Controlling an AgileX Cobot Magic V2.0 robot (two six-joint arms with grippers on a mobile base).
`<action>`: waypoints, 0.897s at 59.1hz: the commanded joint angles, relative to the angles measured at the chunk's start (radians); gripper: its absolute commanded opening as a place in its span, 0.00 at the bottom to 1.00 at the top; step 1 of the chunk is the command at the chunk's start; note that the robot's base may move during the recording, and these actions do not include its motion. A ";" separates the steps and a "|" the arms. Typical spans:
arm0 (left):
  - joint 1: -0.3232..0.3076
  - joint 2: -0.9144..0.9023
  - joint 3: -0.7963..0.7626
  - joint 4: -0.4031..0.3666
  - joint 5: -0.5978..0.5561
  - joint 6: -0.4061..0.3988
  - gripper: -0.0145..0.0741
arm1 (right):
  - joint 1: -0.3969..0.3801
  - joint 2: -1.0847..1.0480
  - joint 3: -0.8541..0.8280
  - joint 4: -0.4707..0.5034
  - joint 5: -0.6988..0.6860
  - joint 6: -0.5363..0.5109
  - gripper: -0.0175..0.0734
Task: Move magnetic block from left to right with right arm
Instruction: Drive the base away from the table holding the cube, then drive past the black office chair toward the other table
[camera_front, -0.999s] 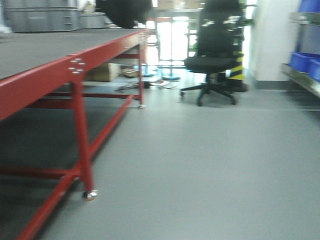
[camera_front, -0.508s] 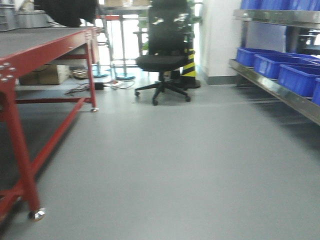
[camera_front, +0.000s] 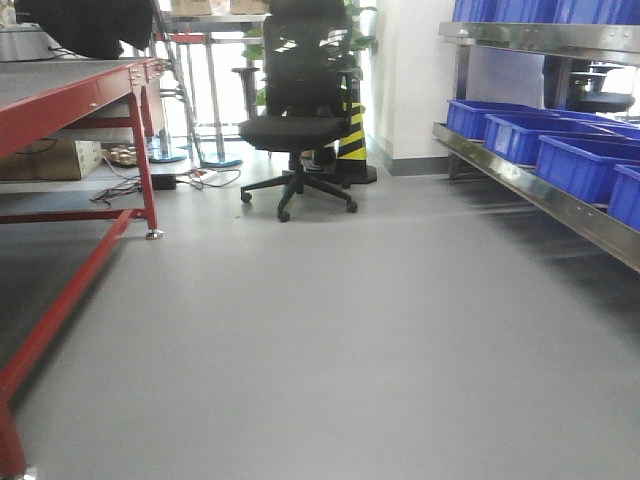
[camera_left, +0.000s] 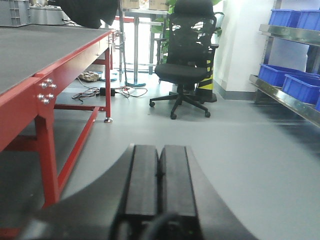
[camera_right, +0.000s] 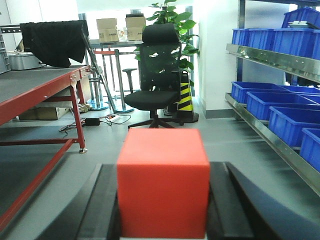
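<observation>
Exterior front-facing view: grey floor (camera_front: 350, 330) fills the near and middle ground. A red-framed table (camera_front: 70, 100) with a dark top runs along the left. A black office chair (camera_front: 295, 110) stands far centre, with a yellow-and-black striped cone (camera_front: 352, 140) just behind it on its right. Blue bins (camera_front: 580, 160) sit in a row on a steel shelf (camera_front: 540, 195) at the right. Neither arm nor the cube appears in this view.

Left wrist view: the left gripper (camera_left: 160, 150) reaches up from the near edge, its two black fingers pressed flat together with nothing between them. The table lies to the left, the chair far ahead and the shelf at the right.

Right wrist view: the magnetic block (camera_right: 163, 195), a plain bright-red cube, fills the near centre. The right gripper (camera_right: 164, 165) is clamped on it, one dark finger against each side face. Its faces carry no marking. Far left, a black cloth (camera_right: 50, 42) hangs over the table end. Two cardboard boxes (camera_right: 107, 29) and a green plant (camera_right: 172, 15) stand behind the chair. Print on the boxes is too small to read.
</observation>
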 joint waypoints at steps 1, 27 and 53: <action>-0.005 -0.011 0.009 0.000 -0.088 -0.004 0.03 | -0.005 0.011 -0.025 0.002 -0.091 -0.006 0.33; -0.005 -0.011 0.009 0.000 -0.088 -0.004 0.03 | -0.005 0.011 -0.025 0.002 -0.091 -0.006 0.33; -0.005 -0.011 0.009 0.000 -0.088 -0.004 0.03 | -0.005 0.011 -0.025 0.002 -0.091 -0.006 0.33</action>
